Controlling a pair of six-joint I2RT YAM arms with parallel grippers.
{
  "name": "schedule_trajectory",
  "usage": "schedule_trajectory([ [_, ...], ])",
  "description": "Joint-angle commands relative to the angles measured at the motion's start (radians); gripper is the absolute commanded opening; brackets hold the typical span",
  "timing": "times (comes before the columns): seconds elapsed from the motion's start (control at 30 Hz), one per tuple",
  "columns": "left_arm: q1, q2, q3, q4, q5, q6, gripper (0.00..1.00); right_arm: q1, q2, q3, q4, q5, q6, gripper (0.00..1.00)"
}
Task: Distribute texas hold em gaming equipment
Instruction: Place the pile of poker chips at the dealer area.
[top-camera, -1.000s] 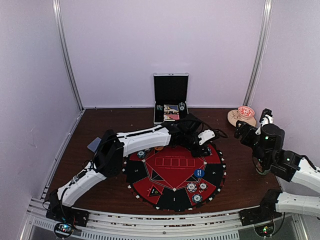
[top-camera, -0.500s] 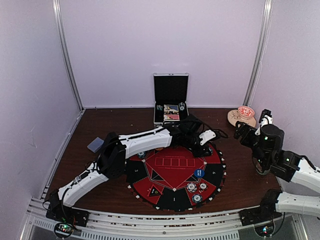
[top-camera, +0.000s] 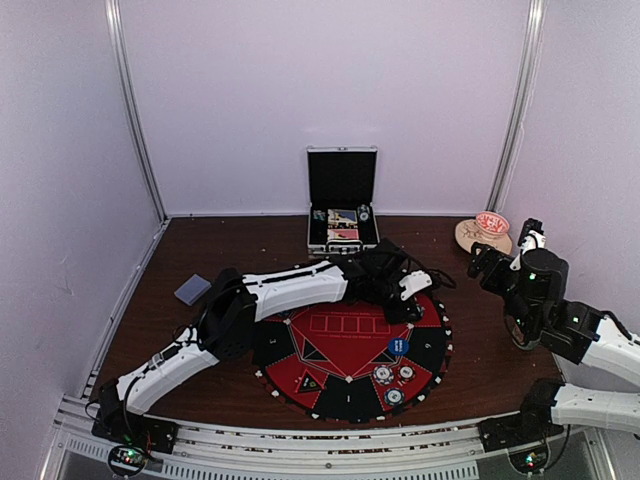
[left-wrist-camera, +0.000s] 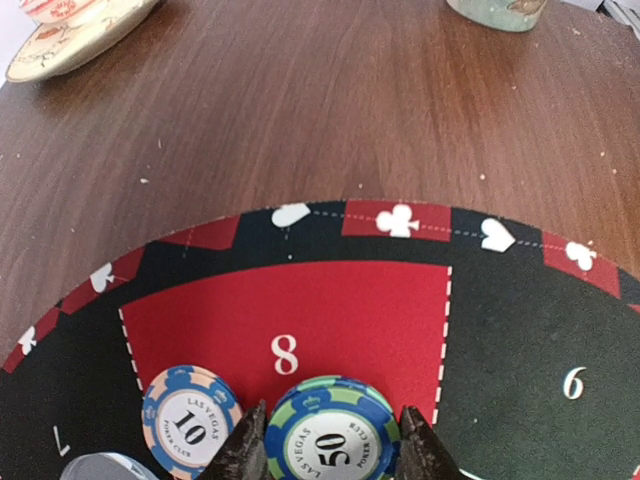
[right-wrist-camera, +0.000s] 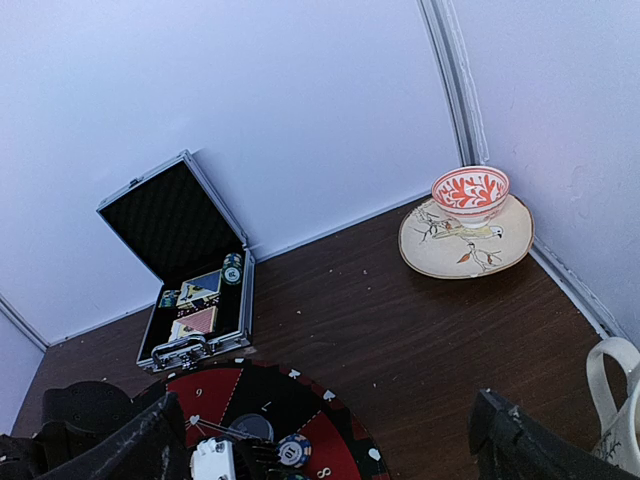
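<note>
Left gripper (left-wrist-camera: 333, 452) clamped on "LAS VEGAS 50" chip (left-wrist-camera: 333, 428) at mat's (left-wrist-camera: 545, 330) red "8" panel (left-wrist-camera: 285, 310); "LAS VEGAS 10" chip (left-wrist-camera: 190, 420) just beside, same panel. Right gripper (right-wrist-camera: 325, 445) jaws wide apart.

1 overhead, 2 wrist; shared mat (top-camera: 350, 350)
</note>
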Motion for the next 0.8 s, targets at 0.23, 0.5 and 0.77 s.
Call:
schedule_trajectory([
  [0.23,-0.003,0.017,-0.024,0.035,-0.03,0.02,0.3,-0.005,0.003,-0.01,-0.001,-0.005,-0.001,1.0],
  [0.5,-0.006,-0.017,-0.02,0.034,-0.023,0.01,0.78,-0.005,0.004,-0.008,0.001,-0.007,-0.004,1.0],
  [0.77,-0.006,-0.122,0.02,0.012,-0.017,-0.01,0.91,-0.005,0.005,-0.009,-0.001,-0.002,-0.009,1.0],
])
